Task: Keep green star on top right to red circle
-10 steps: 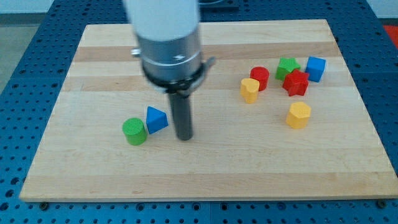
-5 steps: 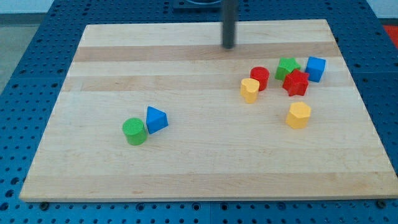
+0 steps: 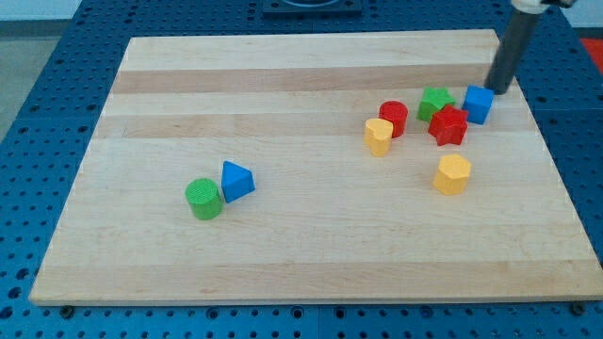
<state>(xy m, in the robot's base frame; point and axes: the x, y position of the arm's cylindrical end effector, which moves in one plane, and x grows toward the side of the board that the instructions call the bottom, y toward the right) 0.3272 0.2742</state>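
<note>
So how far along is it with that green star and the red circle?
The green star already sits up and to the right of the red circle, so the placement looks done. My tip is beside the blue cube, right of the star. Little seems left beyond keeping it there.

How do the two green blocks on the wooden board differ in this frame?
The green star block sits toward the view's upper right, packed among the red cylinder, red star block and blue cube; the green cylinder sits at lower left, with only the blue triangular block beside it. The star has a lobed outline, the cylinder a round top. My tip is close to the star and far from the cylinder. Both are green.
</note>
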